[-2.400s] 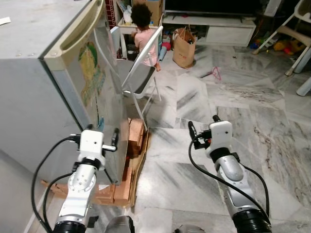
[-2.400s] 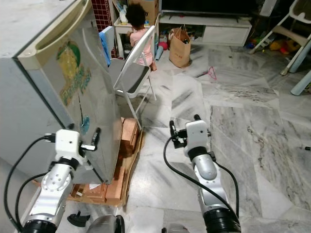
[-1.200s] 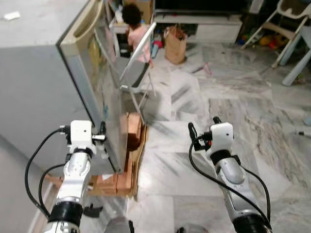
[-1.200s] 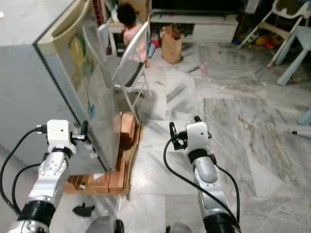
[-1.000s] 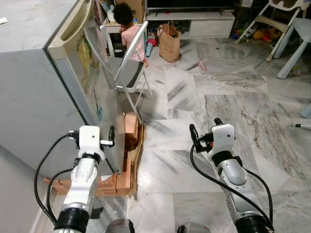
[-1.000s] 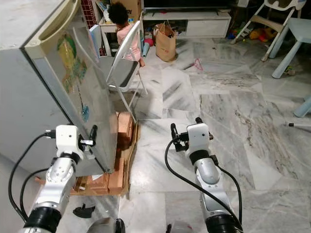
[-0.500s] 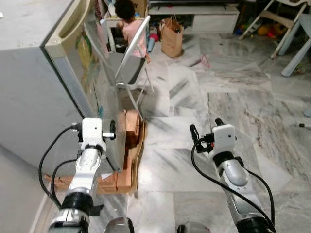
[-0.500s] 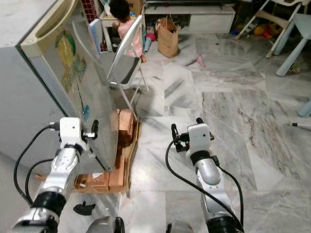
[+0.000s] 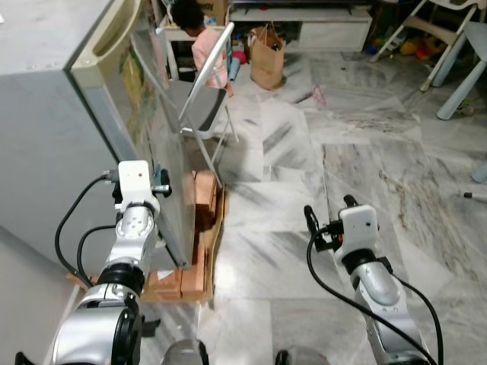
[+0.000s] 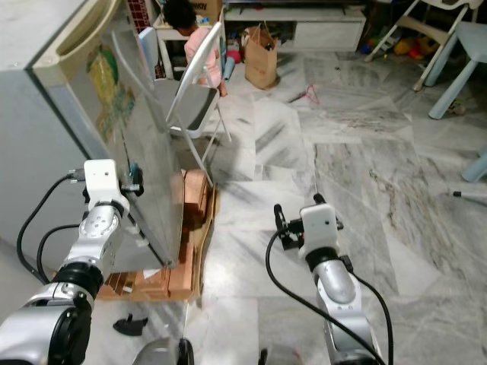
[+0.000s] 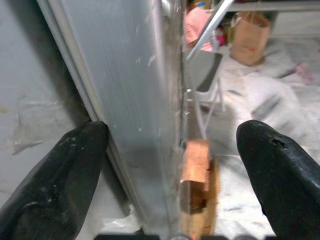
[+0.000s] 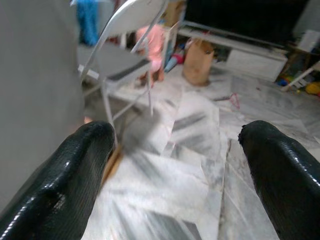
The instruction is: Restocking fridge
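Since half a second ago the left gripper (image 11: pixel 165 170) has risen and moved in against the fridge door's edge, while the right gripper (image 12: pixel 175 165) has dropped a little lower and nearer the robot; the fridge itself stands as it did.

The floor is grey-veined marble tile (image 9: pixel 358 144) in a lived-in room: a folding chair (image 9: pixel 204 99) stands just beyond the fridge, a person in a pink top (image 9: pixel 205 46) is behind it, a brown paper bag (image 9: pixel 268 57) sits near a low white TV bench (image 10: pixel 319 34), and pale plastic chairs stand off to the right.

The fridge (image 9: pixel 53 152) stands upright on the robot's left, long axis vertical, raised on wooden blocks (image 9: pixel 202 228). Its metal door (image 10: pixel 144 152), with a drawing stuck on it, faces right toward the open floor, and appears to stand slightly ajar, though the gap is hard to judge.

The left gripper's fingers (image 11: pixel 55 175) are spread wide to either side of the door's leading edge, apparently not clamping it. The right gripper hangs over bare floor well apart from the fridge, its fingers (image 12: pixel 280 170) spread wide around nothing.
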Motion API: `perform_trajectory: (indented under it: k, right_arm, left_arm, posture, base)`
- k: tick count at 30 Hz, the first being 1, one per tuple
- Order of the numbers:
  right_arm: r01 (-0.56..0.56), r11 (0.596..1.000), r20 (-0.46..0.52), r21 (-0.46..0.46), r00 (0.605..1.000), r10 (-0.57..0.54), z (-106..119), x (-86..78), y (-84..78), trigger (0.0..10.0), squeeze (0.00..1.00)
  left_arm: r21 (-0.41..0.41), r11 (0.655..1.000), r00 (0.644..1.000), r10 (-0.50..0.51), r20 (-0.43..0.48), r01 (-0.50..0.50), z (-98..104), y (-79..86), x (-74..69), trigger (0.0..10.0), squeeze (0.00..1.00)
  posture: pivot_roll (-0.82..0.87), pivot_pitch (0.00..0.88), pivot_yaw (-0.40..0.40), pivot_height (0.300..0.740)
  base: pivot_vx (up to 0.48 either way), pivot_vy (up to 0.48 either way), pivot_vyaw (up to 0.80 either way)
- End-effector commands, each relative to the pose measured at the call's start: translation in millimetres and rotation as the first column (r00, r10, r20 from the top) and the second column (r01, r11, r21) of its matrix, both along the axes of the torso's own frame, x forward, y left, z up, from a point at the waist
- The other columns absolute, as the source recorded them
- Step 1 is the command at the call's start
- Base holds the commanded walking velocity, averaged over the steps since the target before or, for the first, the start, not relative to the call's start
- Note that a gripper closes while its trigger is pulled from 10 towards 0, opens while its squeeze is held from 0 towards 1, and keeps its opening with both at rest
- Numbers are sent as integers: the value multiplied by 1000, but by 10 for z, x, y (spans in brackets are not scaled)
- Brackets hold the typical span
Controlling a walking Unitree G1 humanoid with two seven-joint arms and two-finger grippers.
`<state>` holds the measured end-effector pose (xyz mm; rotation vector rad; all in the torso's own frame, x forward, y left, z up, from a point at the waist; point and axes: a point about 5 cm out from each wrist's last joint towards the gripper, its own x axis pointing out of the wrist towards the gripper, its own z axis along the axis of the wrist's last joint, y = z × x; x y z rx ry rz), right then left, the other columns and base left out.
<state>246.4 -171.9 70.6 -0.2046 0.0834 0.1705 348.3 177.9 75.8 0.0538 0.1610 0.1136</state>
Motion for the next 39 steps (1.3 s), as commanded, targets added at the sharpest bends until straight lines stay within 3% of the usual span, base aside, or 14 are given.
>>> perform_trajectory:
  k: [1, 2, 3, 6, 7, 8, 11, 14, 15, 21, 25, 28, 29, 39]
  right_arm:
    - [53, 992, -97, -119, 993, -65, -189, -63, -128, 10000, 0]
    - [53, 992, -97, -119, 993, -65, -189, -63, -128, 10000, 0]
    - [127, 982, -164, -141, 975, -150, -309, -105, -268, 10000, 0]
    - [170, 976, -213, -137, 957, -197, -386, -143, -352, 10000, 0]
    - [173, 976, -225, -133, 954, -200, -405, -149, -361, 10000, 0]
    - [168, 978, -235, -123, 953, -193, -418, -142, -347, 10000, 0]
    - [152, 981, -230, -117, 957, -176, -410, -112, -287, 10000, 0]
    - [145, 982, -227, -125, 959, -170, -416, -102, -259, 10000, 0]
    - [147, 982, -226, -120, 959, -171, -423, -109, -255, 10000, 0]
    - [155, 982, -226, -109, 958, -177, -431, -93, -249, 10000, 0]
    - [134, 984, -216, -113, 964, -156, -423, -62, -206, 10000, 0]
    - [118, 985, -201, -122, 969, -141, -407, -41, -175, 10000, 0]
    - [112, 984, -219, -137, 966, -140, -426, -24, -157, 10000, 0]
    - [142, 989, -207, -52, 967, -150, -359, 66, -167, 10000, 0]
  left_arm:
    - [-30, 977, 977, -208, 45, 209, 149, -419, 113, 10000, 0]
    - [-30, 977, 977, -208, 45, 209, 149, -419, 113, 10000, 0]
    - [-21, 921, 920, -385, 75, 388, 213, -799, 100, 10000, 0]
    - [-30, 811, 807, -577, 126, 585, 312, -1282, 13, 10000, 0]
    - [-33, 751, 746, -649, 151, 660, 364, -1496, -52, 10000, 0]
    - [-74, 634, 634, -747, 202, 770, 467, -1857, -196, 10000, 0]
    - [-110, 498, 508, -815, 278, 860, 640, -2230, -367, 10000, 0]
    - [-102, 527, 532, -797, 285, 844, 665, -2202, -309, 10000, 0]
    - [-89, 577, 575, -765, 289, 812, 668, -2073, -224, 10000, 0]
    - [-92, 692, 688, -677, 261, 716, 536, -1581, -117, 10000, 0]
    - [-20, 740, 726, -655, 208, 673, 317, -1242, -231, 10000, 0]
    - [-38, 790, 781, -596, 188, 612, 187, -1046, -302, 10000, 0]
    - [0, 829, 817, -551, 168, 559, 98, -850, -370, 10000, 0]
    - [61, 915, 912, -403, 75, 399, -91, -446, -615, 10000, 0]
  posture:
    - [-122, 18, 28, 740]
    - [-122, 18, 28, 740]
    - [-117, 18, 28, 740]
    - [-108, 16, 30, 740]
    - [-104, 12, 32, 740]
    - [-105, 8, 36, 740]
    - [-113, 1, 43, 740]
    - [-114, 0, 47, 740]
    - [-113, 0, 50, 740]
    - [-100, 0, 56, 740]
    - [-84, 0, 53, 740]
    - [-75, 0, 50, 740]
    - [-71, 0, 49, 740]
    - [-23, 0, 46, 740]
  base:
    - [0, 0, 0]
    - [0, 0, 0]
    - [0, 0, 0]
    - [0, 0, 0]
    - [0, 0, 0]
    - [0, 0, 0]
    - [0, 0, 0]
    - [0, 0, 0]
    - [0, 0, 0]
    - [0, 0, 0]
    - [0, 0, 0]
    - [0, 0, 0]
    - [304, -322, 0]
    - [345, -323, 0]
